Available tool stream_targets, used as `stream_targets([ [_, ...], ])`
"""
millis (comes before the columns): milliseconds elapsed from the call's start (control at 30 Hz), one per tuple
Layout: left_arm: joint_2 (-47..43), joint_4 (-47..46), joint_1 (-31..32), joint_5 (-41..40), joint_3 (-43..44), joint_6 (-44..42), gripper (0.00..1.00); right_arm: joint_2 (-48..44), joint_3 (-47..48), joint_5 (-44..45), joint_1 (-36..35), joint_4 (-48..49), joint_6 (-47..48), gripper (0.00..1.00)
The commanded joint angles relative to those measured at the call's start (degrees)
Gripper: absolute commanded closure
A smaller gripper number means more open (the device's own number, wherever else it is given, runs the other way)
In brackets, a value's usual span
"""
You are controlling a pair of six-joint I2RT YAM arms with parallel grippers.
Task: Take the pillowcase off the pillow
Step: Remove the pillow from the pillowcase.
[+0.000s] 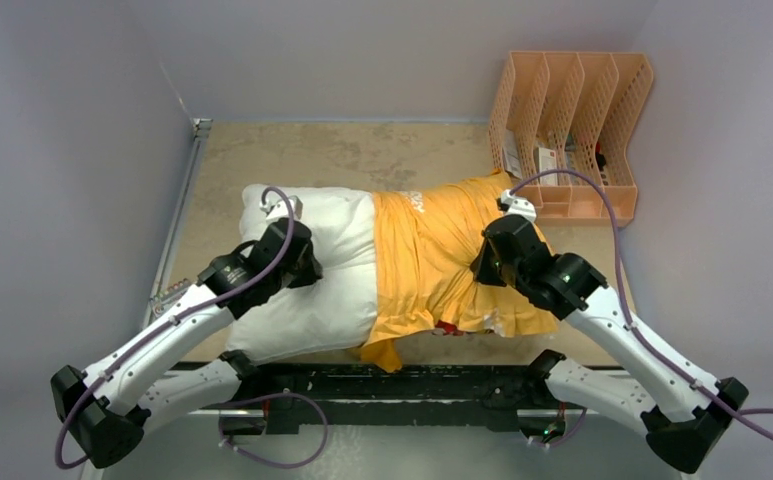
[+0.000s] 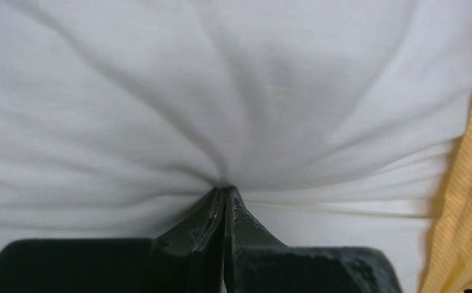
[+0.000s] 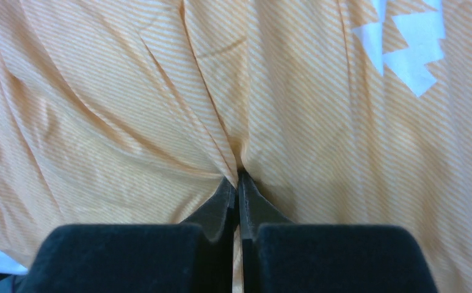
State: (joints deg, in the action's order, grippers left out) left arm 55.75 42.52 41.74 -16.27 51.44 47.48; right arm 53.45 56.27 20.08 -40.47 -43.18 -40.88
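The white pillow [image 1: 327, 270] lies across the table, its left half bare. The orange-yellow pillowcase [image 1: 432, 260] covers its right half, bunched and wrinkled. My left gripper [image 1: 307, 268] is shut on a pinch of the pillow's white fabric [image 2: 221, 122], with creases radiating from the fingertips [image 2: 216, 198]; the pillowcase edge [image 2: 471, 201] shows at the right. My right gripper [image 1: 482, 268] is shut on a fold of the pillowcase [image 3: 160, 110], whose white lettering [image 3: 413, 43] shows at the upper right.
A peach desk organiser [image 1: 572, 125] with a few items stands at the back right, close to the pillowcase's far corner. Grey walls close in the table [image 1: 342, 150] on the left, back and right.
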Motion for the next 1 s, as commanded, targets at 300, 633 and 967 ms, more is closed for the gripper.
stream_targets([
  [300, 2.19, 9.78, -3.08, -3.10, -1.76, -3.83, 0.90, -5.25, 7.89, 9.87, 3.73, -4.94, 5.14, 0.28],
  [633, 0.04, 8.72, -3.15, -2.06, -0.75, -3.62, 0.62, 2.05, 3.54, -13.29, 32.92, 4.16, 14.33, 0.01],
  [967, -2.96, -0.97, -3.14, 6.73, 5.12, -2.25, 0.32, 4.42, -10.00, -43.33, 22.95, 25.49, 8.06, 0.66],
])
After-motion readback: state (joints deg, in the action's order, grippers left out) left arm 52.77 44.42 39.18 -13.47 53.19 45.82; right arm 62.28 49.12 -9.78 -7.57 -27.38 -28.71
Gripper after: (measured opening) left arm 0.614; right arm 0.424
